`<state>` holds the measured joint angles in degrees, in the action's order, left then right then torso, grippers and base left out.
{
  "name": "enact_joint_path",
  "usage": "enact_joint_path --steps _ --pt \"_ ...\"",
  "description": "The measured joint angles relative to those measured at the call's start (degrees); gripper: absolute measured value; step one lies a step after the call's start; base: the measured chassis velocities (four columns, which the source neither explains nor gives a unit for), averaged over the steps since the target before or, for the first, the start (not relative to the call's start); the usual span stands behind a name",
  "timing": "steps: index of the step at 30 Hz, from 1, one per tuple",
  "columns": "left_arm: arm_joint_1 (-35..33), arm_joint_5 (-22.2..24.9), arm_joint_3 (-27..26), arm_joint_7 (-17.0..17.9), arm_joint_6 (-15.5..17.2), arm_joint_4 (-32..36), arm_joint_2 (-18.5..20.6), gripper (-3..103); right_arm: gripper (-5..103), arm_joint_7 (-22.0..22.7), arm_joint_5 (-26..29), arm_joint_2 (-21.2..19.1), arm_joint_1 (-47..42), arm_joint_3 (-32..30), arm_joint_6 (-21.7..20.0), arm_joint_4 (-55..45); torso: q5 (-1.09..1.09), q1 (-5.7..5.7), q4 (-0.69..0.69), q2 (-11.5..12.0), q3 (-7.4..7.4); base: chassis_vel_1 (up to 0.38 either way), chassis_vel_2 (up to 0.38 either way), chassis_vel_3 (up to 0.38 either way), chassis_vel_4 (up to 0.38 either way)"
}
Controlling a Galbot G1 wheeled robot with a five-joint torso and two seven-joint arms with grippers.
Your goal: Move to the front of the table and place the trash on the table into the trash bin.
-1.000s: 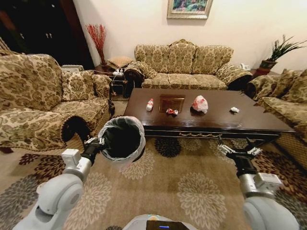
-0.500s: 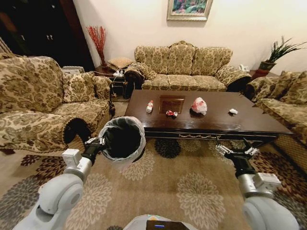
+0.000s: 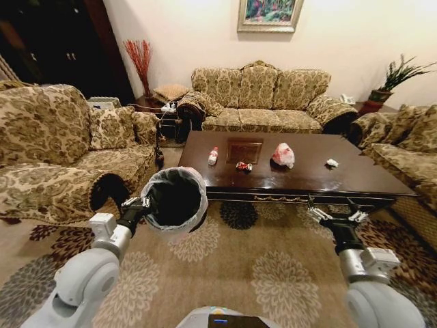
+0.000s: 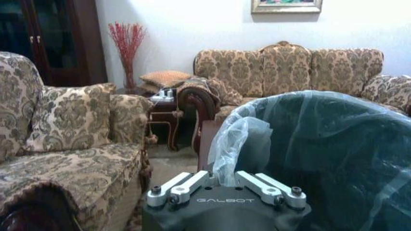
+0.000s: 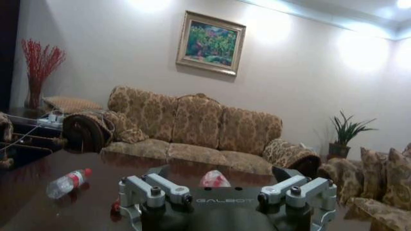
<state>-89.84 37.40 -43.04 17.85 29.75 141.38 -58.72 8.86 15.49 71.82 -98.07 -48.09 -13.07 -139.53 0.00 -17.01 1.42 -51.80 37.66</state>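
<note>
Our left gripper (image 3: 138, 202) is clamped on the rim of the trash bin (image 3: 176, 199), holding it up in front of us, above the patterned carpet (image 3: 273, 266) and just short of the table (image 3: 355, 179). We see the bin as a small round dark tub, its mouth tipped toward us, lined with a translucent grey-white bag whose edge bunches up between the fingers (image 4: 185, 185) in the left wrist view. Our right gripper (image 3: 334, 216) hangs low on the right with its jaws spread wide and nothing between them, just in front of the table's near edge. The table is dark glossy wood with a square inlay in the middle and gold trim along the apron. On it, from left to right, lie the clear bottle (image 3: 213, 156) with its red label on its side, the small red-white can (image 3: 243, 166), the pink-white bag bundle (image 3: 283, 155) and the little white paper wad (image 3: 332, 162), each well apart from the next. A floral sofa (image 3: 259, 96) stands beyond.
</note>
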Motion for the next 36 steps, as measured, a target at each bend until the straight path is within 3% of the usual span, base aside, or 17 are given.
enact_joint_path --steps 36 --pt "-0.6 -1.9 1.5 -0.1 -0.2 -0.5 -1.4 3 100 -1.1 -0.1 0.4 0.1 0.3 2.1 1.7 0.0 -4.41 0.01 -9.8 5.44 -0.045 0.082 0.081 -0.05"
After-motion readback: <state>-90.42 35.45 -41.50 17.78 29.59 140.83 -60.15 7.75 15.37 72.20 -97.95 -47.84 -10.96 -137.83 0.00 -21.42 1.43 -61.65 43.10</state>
